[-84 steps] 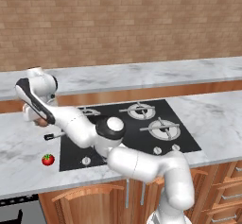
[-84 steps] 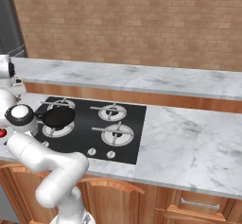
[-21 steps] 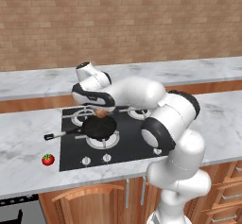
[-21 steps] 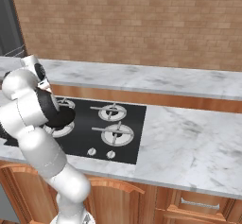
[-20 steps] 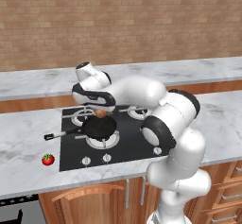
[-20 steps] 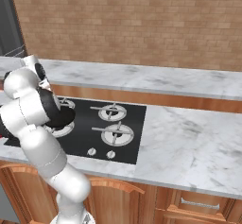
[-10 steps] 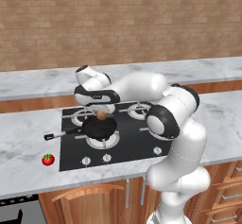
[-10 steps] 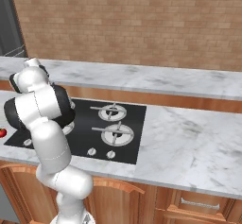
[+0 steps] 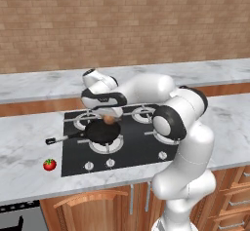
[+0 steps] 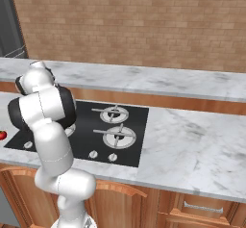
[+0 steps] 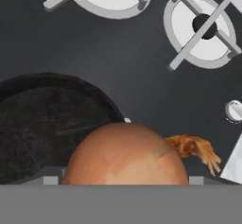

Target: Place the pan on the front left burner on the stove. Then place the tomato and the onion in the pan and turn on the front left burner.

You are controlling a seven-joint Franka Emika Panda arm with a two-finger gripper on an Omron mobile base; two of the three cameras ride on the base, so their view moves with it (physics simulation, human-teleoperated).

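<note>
Pan (image 9: 102,132) is seated on front left burner (image 9: 106,144), centre-left of the left base view. Onion (image 9: 110,120) is held in the wide-set hand (image 9: 110,116) just above the pan's far rim. Release is best made lower and nearer pan centre, lest it roll out. Tomato (image 9: 49,164) remains on the surface (image 9: 29,152), lower left.

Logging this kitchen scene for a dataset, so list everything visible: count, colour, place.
pan: one, black, on the front left burner, handle pointing left
onion: one, brown, between the tool's fingers above the pan
tomato: one, red, on the counter left of the stove
stove: one, black, set into the counter
burners: four, silver; front left burner sits under the pan
knobs: four, silver, along the stove's front
counter: one, grey marble
wall: brick, brown
tool: one, white arm, over the pan
</note>
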